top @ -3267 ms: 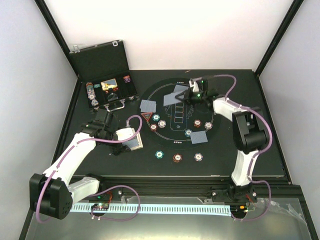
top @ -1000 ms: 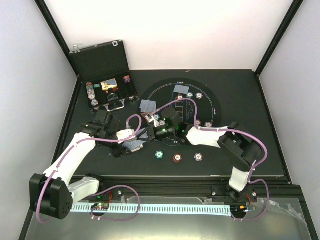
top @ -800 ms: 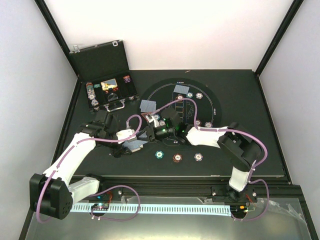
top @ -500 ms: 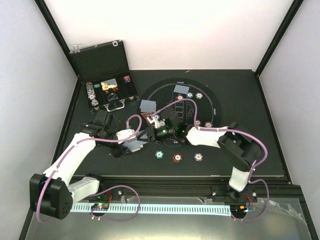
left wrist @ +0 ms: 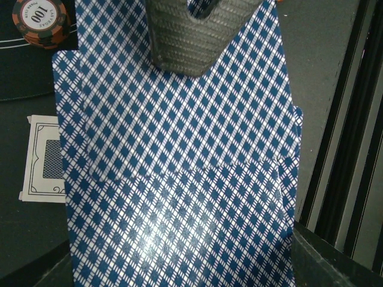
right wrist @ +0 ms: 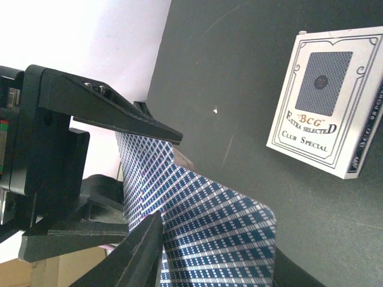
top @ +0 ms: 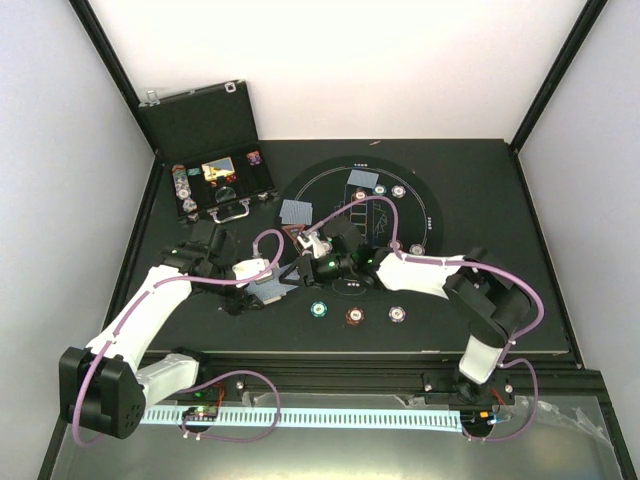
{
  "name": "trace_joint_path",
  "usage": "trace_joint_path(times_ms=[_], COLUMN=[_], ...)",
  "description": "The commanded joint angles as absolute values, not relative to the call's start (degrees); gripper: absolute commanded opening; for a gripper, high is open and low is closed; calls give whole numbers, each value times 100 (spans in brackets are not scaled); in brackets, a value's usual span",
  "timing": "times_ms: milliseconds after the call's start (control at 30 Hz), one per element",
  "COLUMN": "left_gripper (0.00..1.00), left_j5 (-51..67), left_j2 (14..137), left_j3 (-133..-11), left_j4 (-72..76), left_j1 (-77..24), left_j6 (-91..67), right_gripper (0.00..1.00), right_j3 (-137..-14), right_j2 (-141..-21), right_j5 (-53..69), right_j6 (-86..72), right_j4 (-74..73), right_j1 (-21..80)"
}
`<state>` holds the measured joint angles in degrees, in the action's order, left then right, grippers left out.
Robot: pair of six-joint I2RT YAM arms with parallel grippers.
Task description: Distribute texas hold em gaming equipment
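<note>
My left gripper [top: 262, 284] is shut on a deck of blue-checked playing cards [left wrist: 179, 179], left of the round mat [top: 432, 212]. The cards fill the left wrist view, and the top card sits slid partway off. My right gripper [top: 297, 273] has reached across to the deck. Its jaws stand apart with the top card's end [right wrist: 221, 239] between them, and one grey fingertip [left wrist: 191, 36] rests on the card's back. Teal [top: 319, 308], brown [top: 353, 315] and grey [top: 397, 314] chips lie along the mat's near edge. Two more cards [top: 297, 211] [top: 364, 179] lie on the mat.
The open black case [top: 212, 150] stands at the back left with chips in it. A white card box [right wrist: 326, 125] lies on the table under the grippers. An orange chip [left wrist: 42, 21] sits near the deck. The purple cable of the right arm loops over the mat's middle.
The right arm swung from the mat's far side over to the left gripper's deck. In the last second its jaws opened and slid onto the top card. The left arm stayed put.
</note>
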<state>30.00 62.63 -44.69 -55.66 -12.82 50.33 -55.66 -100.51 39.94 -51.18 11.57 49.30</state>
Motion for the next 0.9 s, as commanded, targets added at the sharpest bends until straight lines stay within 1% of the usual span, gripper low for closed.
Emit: trace_joint_path(times_ms=[0, 167, 600, 733, 867], left_gripper=[2, 1, 2, 1, 2], left_j5=[3124, 3110, 3121, 3113, 3102], left_j2=[6170, 6162, 6185, 6174, 6170], left_j3=[-4671, -4674, -4678, -4669, -4675], left_j4=[-5528, -5520, -5493, -5502, -5502], left_j1=[-1283, -1283, -1283, -1283, -1283], left_j6=[5031, 5028, 4999, 5001, 5010], right_gripper=[33, 31, 9, 5, 5], right_j3=[-5489, -5461, -5458, -5476, -5452], right_j2=[-9782, -9614, -9346, -9274, -9141], right_j5=[3881, 3842, 3740, 3735, 3813], right_j6=[-4912, -4823, -4620, -4548, -4543], right_j4=[949, 801, 439, 330, 299], right_j1=[4817, 4711, 4668, 4602, 4466])
